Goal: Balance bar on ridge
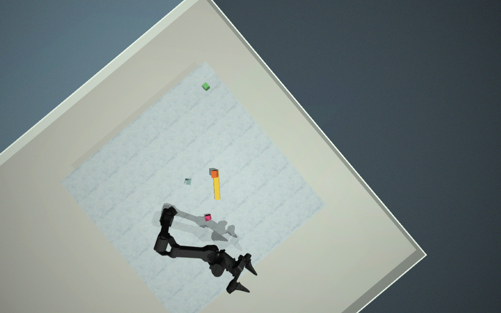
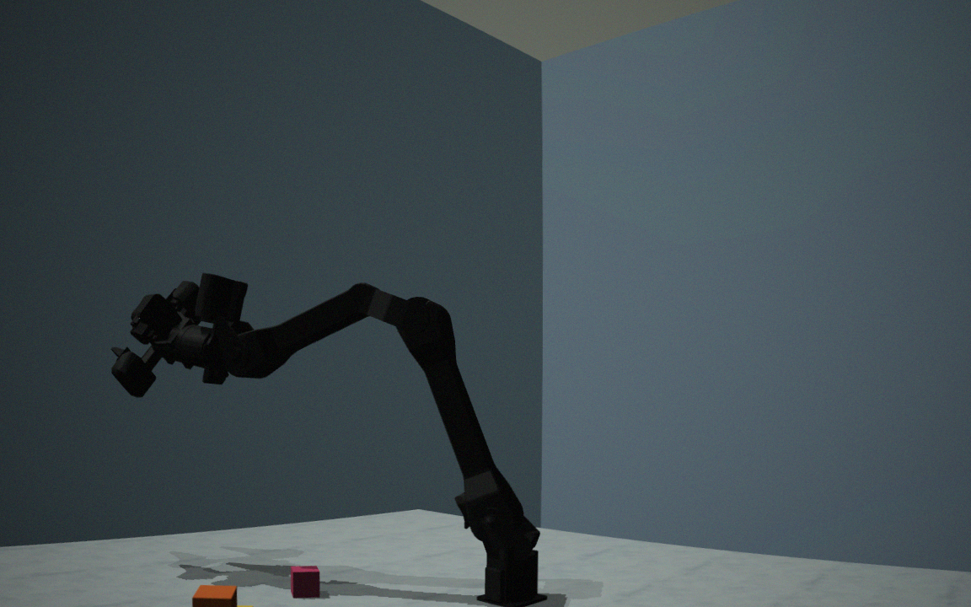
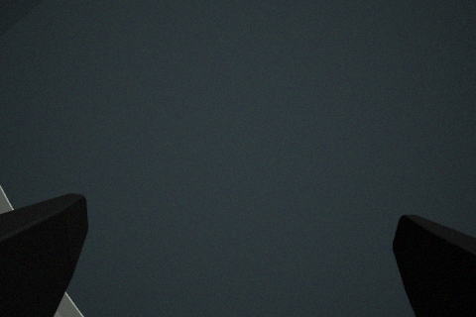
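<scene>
A long yellow bar (image 1: pixel 216 188) lies near the middle of the mat in the top view. An orange block (image 1: pixel 214 174) (image 2: pixel 215 596) is at its upper end in that view; I cannot tell whether they are joined. Only a sliver of yellow shows at the bottom edge of the exterior view. A small pale teal piece (image 1: pixel 188 181) stands left of the bar in the top view; I cannot tell whether it is the ridge. My gripper (image 1: pixel 252 283) (image 3: pixel 245 226) is open and empty, high up and well away from the bar. The wrist view shows no bar between the fingers.
A magenta block (image 1: pixel 207 217) (image 2: pixel 305 582) stands between the bar and my arm in the top view. A green block (image 1: pixel 205 85) is near the mat's top corner. The pale mat (image 1: pixel 135 155) lies on a larger beige surface (image 1: pixel 361 249) with a raised rim.
</scene>
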`<state>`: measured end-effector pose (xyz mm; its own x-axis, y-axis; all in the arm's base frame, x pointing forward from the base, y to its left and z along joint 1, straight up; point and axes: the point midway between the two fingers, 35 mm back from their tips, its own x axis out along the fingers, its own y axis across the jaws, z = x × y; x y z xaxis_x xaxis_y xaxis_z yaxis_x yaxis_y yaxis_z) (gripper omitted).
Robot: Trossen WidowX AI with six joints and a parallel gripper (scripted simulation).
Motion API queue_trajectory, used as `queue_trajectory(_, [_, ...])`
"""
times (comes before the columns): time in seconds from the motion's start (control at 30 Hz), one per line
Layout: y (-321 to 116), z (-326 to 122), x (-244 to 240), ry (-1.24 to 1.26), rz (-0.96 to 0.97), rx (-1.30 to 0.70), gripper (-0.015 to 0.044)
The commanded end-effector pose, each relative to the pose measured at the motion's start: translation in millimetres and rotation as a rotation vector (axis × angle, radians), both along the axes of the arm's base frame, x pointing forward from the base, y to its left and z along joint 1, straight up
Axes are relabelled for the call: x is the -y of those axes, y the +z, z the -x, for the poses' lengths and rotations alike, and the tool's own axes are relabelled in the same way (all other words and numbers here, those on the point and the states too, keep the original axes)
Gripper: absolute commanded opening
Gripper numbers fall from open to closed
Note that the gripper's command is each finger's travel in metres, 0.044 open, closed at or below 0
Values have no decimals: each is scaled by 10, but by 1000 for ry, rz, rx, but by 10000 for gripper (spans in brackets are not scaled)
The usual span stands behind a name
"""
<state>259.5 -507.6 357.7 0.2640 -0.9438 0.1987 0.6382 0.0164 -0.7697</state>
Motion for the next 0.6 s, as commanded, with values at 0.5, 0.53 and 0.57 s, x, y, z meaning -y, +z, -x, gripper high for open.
queue_trajectory(0.5, [-395, -725, -350, 199, -353, 263, 315])
queue_trajectory(0.53, [-423, -770, -382, 208, -379, 281, 315])
queue_trajectory(0.57, [-451, -814, -414, 217, -405, 298, 315])
